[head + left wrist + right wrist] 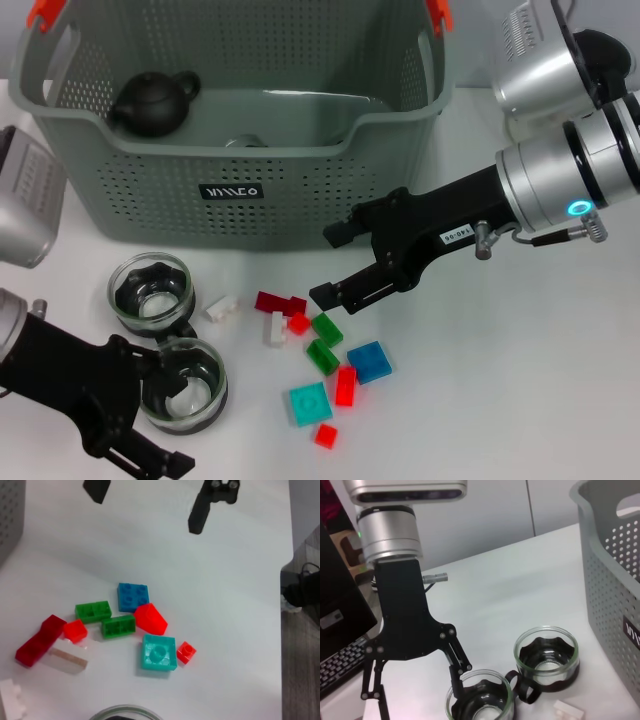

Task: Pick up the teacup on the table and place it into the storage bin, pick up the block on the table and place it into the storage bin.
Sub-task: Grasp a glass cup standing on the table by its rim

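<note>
Two teacups (150, 290); eleven blocks (369, 361); one teapot (152, 101)

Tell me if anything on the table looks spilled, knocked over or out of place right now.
Nothing looks damaged or tipped. The blocks lie in a loose scatter in front of the storage bin, some on their sides. Both glass teacups stand upright. A black teapot already sits inside the bin.
</note>
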Controlling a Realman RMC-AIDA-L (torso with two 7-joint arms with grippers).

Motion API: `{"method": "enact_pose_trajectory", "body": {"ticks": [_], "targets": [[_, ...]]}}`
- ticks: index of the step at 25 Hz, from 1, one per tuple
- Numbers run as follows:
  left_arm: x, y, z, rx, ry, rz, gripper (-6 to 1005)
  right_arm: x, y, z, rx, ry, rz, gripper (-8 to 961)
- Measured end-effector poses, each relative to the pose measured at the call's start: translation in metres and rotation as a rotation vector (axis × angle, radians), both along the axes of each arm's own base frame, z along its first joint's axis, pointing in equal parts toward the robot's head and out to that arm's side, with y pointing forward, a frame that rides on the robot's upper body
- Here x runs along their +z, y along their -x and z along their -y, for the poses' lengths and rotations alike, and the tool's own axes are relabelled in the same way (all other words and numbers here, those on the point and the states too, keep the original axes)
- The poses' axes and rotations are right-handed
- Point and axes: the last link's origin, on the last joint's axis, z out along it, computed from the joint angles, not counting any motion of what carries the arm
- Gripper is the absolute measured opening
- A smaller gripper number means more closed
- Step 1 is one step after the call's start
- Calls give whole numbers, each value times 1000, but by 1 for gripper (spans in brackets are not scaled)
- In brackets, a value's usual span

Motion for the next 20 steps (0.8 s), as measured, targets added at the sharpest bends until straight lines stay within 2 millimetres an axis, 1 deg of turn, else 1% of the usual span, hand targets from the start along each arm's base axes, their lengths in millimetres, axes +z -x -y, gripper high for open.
{"method": "enact_pose_trajectory", "body": {"ticks": [5, 12, 20], "targets": [[-5, -4, -2, -11, 21, -36, 933, -2, 0, -1, -2, 1, 4, 927], [-12, -3, -10, -19, -7, -86, 913, -2, -1, 0, -8, 2, -1, 926], [-27, -5, -17, -36, -15, -166, 880, -3, 0, -1, -8, -8, -2, 926]]}}
